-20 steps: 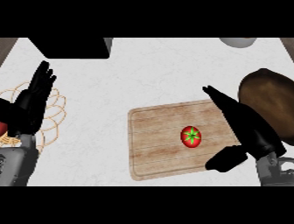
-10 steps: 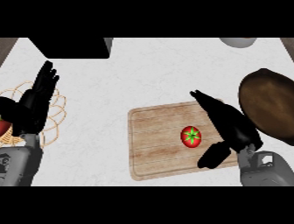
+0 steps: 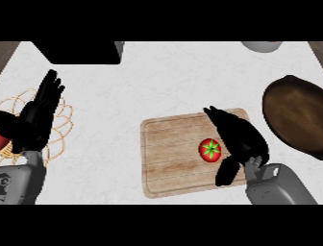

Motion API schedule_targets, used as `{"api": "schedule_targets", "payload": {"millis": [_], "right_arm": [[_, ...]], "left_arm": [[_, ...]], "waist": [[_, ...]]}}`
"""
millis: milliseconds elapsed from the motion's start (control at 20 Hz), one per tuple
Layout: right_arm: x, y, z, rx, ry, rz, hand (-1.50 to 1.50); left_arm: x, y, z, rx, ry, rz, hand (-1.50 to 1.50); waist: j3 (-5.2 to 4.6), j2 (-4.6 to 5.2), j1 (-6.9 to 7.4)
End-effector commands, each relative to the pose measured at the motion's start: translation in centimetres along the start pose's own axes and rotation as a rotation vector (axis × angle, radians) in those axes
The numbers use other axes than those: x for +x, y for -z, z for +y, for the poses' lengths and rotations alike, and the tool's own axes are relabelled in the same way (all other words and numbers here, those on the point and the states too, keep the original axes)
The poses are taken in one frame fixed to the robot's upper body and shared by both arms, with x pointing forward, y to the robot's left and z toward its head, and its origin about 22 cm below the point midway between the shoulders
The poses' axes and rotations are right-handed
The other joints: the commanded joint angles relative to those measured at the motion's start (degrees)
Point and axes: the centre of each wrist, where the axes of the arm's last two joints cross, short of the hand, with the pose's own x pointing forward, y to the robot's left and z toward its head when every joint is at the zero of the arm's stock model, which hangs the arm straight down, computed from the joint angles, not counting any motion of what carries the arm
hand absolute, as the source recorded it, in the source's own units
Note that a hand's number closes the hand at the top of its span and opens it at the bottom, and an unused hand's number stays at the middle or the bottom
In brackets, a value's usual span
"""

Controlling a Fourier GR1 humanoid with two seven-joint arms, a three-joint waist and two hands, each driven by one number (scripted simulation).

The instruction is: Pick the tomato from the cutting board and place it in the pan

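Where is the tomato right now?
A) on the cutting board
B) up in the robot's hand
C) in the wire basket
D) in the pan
A: the tomato sits on the cutting board, just left of the open right hand; the pan holds nothing.

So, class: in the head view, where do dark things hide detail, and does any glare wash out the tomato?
Head view: no glare on the tomato, its green star reads clearly; the right robot hand is flat black, so its finger shapes merge; the dark pan shows little shading, and the wooden cutting board keeps its grain.
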Motion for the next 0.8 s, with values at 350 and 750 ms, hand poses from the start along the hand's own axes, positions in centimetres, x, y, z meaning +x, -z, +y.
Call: {"api": "schedule_targets", "payload": {"millis": [350,750], "right_arm": [[-1.1,3.3,1.1,0.044,-0.035,0.030,-1.50],[0.4,4.0,2.0,0.097,-0.080,0.059,-1.50]], "left_arm": [[-0.1,1.0,-1.0,0.005,-0.002,0.004,0.00],[-0.2,0.8,2.3,-0.008,-0.003,-0.003,0.00]], "waist": [[0.00,0.04,-0.08],[-0.01,0.02,-0.04]]}}
